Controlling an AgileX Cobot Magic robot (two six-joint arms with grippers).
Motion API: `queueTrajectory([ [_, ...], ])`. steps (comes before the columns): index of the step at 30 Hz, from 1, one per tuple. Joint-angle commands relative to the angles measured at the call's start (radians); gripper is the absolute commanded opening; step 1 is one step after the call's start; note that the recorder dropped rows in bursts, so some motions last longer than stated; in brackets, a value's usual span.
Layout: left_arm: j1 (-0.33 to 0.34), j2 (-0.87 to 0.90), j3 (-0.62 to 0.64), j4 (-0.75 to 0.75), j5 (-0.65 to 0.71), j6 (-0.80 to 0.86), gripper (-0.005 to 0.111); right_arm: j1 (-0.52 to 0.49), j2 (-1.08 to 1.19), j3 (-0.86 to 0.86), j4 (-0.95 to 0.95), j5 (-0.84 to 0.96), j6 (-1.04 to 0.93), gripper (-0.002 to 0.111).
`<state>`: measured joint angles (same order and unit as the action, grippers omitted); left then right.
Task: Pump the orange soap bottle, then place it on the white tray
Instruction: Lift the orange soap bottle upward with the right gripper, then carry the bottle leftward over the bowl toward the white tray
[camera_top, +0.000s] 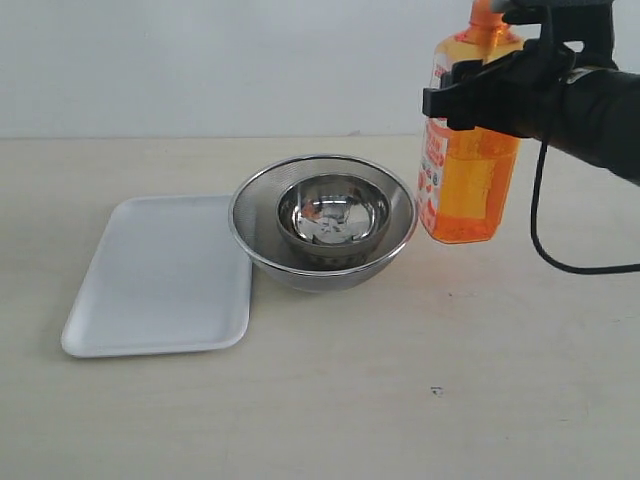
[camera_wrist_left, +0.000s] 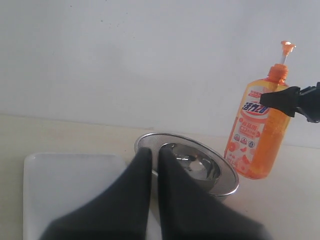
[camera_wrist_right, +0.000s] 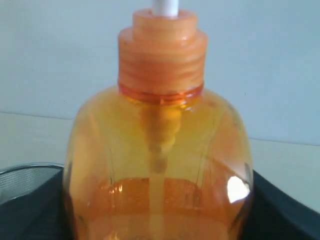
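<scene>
Gripping tall translucent orange plastic soap bottle (camera_top: 470, 180) in clamped right gripper (camera_top: 465, 95) beside nested steel bowls (camera_top: 400, 235), left gripper (camera_wrist_left: 154, 155) jaws together; probably next: press raised pump (camera_wrist_left: 286, 47), then cross to flat white tray (camera_top: 150, 270).

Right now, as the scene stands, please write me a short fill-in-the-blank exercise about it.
1. The right gripper has its jaws shut on the ____ soap bottle.
2. The smaller steel bowl sits ____ the larger steel bowl.
3. In the exterior view, the white tray lies to the ____ of the bowls.
Missing words: orange; inside; left.
</scene>
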<state>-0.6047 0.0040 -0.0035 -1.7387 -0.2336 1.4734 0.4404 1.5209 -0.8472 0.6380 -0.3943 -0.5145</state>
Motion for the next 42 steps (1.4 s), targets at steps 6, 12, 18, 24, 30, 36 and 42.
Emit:
queueTrajectory([
  [6, -0.004, -0.004, 0.003, -0.006, 0.006, -0.008, 0.005, -0.001, -0.106, -0.044, -0.023, -0.097, -0.042, 0.0],
  [12, -0.004, -0.004, 0.003, -0.006, 0.006, -0.008, 0.005, -0.001, -0.153, -0.044, -0.023, -0.088, -0.045, 0.0],
  [18, -0.004, -0.004, 0.003, -0.006, 0.006, -0.008, 0.005, 0.009, -0.172, -0.049, -0.027, -0.069, -0.033, 0.0],
  [24, -0.004, -0.004, 0.003, -0.006, 0.006, -0.008, 0.005, 0.086, -0.172, -0.067, -0.037, -0.083, -0.041, 0.0],
  [30, -0.004, -0.004, 0.003, -0.006, 0.006, -0.008, 0.005, 0.181, -0.172, -0.101, -0.034, -0.087, -0.045, 0.0],
  [36, -0.004, -0.004, 0.003, -0.006, 0.006, -0.008, 0.005, 0.245, -0.172, -0.126, -0.027, -0.095, -0.05, 0.0],
  [42, -0.004, -0.004, 0.003, -0.006, 0.006, -0.008, 0.005, 0.315, -0.143, -0.178, -0.017, -0.091, -0.065, 0.0],
])
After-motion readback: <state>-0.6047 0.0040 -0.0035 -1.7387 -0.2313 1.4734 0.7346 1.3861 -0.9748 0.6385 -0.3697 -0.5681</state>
